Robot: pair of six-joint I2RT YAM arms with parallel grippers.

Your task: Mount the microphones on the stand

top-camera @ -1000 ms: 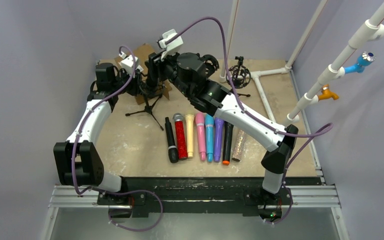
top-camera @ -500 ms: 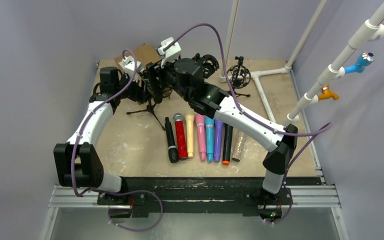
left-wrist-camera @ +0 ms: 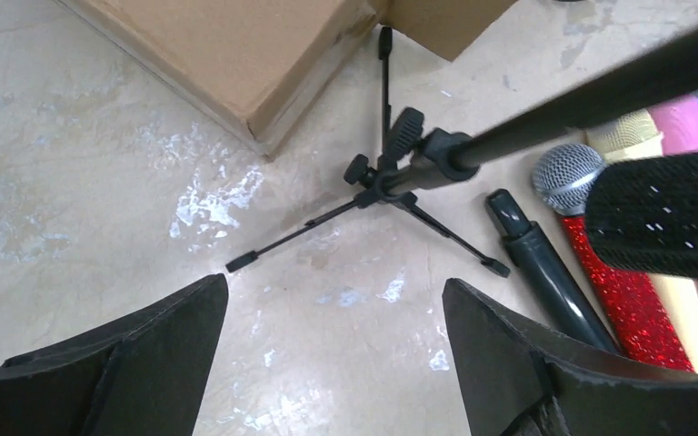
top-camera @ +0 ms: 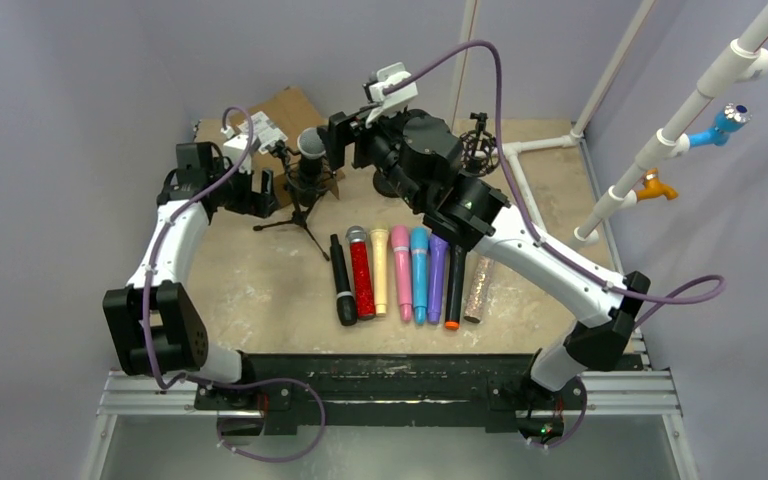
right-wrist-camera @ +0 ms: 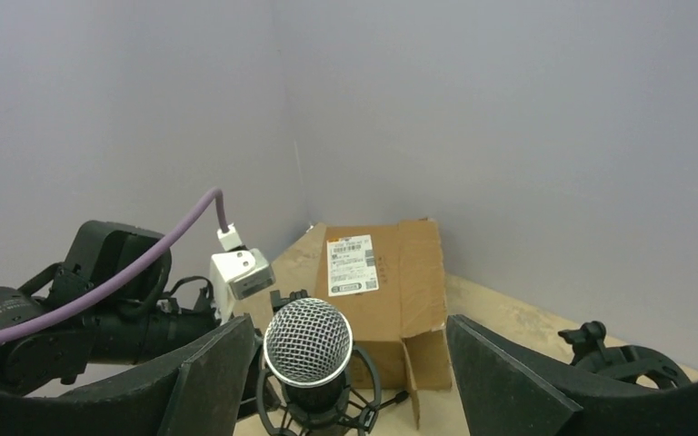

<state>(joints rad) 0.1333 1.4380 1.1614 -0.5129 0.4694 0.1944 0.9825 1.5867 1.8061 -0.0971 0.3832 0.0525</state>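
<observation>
A microphone with a silver mesh head sits in the shock mount on top of the tripod stand. My right gripper is open just right of that head, its fingers on either side and apart from it. To the left of the stand, my left gripper is open and empty, looking down at the tripod feet. Several microphones lie in a row: black, glittery red, cream, pink, blue, purple.
A brown cardboard box stands behind the stand. Another stand with an empty shock mount is at the back right. White pipes run along the right side. A black and a glittery rose-gold microphone end the row.
Both grippers have opened and drawn back from the stand. The right arm swung right and the left pulled left, uncovering the microphone in the mount.
</observation>
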